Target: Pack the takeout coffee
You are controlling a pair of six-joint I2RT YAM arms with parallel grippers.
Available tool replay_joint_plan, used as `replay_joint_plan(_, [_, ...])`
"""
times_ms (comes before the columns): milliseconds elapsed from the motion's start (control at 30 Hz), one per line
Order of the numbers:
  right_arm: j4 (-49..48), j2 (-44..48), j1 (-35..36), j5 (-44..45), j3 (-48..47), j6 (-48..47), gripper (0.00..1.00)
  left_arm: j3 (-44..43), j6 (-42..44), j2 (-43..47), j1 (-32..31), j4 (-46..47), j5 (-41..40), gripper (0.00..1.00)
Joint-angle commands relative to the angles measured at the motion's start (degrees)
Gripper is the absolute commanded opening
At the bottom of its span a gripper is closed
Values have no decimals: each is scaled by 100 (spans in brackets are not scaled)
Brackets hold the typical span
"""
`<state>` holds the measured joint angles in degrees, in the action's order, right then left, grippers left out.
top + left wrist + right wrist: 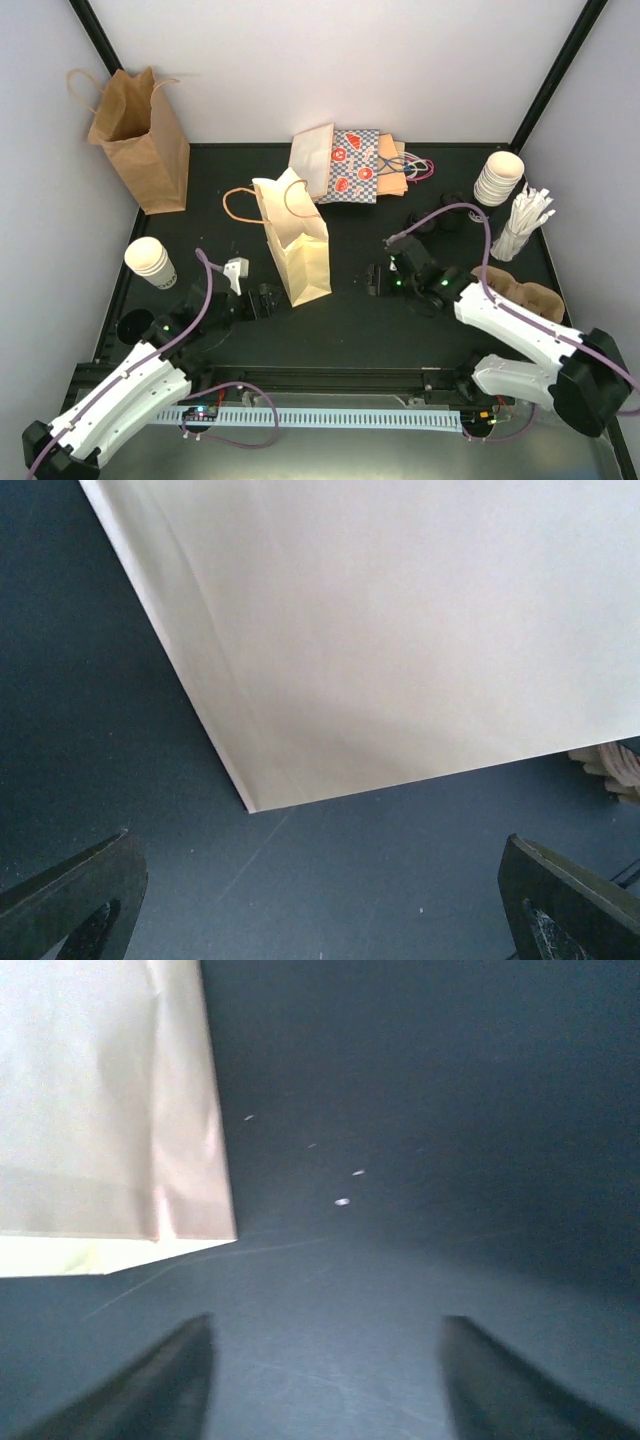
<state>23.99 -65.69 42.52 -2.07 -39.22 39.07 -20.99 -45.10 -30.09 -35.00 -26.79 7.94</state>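
Edges first. The cream bag [298,245] stands upright mid-table with its mouth open and its handles up. My left gripper [266,299] sits just beside the bag's near-left bottom corner. Its jaws are spread fully wide with nothing between them. In the left wrist view the bag's bottom edge and corner fill the top, and bare black table [340,330] shows below.

My right gripper [327,1325] is low on the bag's other side, jaws apart, gripping nothing. The bag's lower corner is at the left of its view, with open mat ahead.

There is free room in the strip between the cream bag and the right gripper, and along the near edge in front of both arms. The left side is tight: one cup stack [150,262] stands near the left table edge, close to my left arm. The second cup stack [499,178] is at the far right corner by the wall, with the white sticks [525,222] just beside it.

A brown bag [140,135] stands upright in the far-left corner. Patterned bags [350,165] lie flat behind the cream bag.

Hard to read:
- The right wrist view is blurred and the fingers are smeared.
- My right arm partly covers the cardboard tray [528,293].
- I cannot see inside the cream bag.
- I cannot count the cups in either stack.
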Motion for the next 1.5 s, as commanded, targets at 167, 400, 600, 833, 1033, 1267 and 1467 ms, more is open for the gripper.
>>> replay_joint_plan(167, [2096, 492, -105, 2337, -934, 673, 100, -684, 293, 189, -17, -702, -460, 99])
replay_joint_plan(400, [2982, 34, -105, 3115, -1736, 387, 100, -1055, 650, -111, -15, -922, -518, 99])
replay_joint_plan(600, [2959, 159, -559, 2663, -1636, 385, 100, -1509, 1095, -227, -12, -1194, -639, 99])
replay_joint_plan(833, [3153, 337, -2053, 2239, -1423, 166, 100, -1691, 1398, -346, -14, -1242, -586, 99])
replay_joint_plan(1033, [3332, 768, -3642, 2154, -1253, 187, 100, -1662, 1505, -366, -13, -1176, -396, 99])
replay_joint_plan(1267, [3272, 380, -3962, 1729, -1375, -158, 84, -1684, 1609, -366, -14, -1140, -312, 99])
replay_joint_plan(1467, [3405, -181, -3962, 1647, -1413, -117, 76, -1654, 1620, -338, -14, -1087, -334, 99])
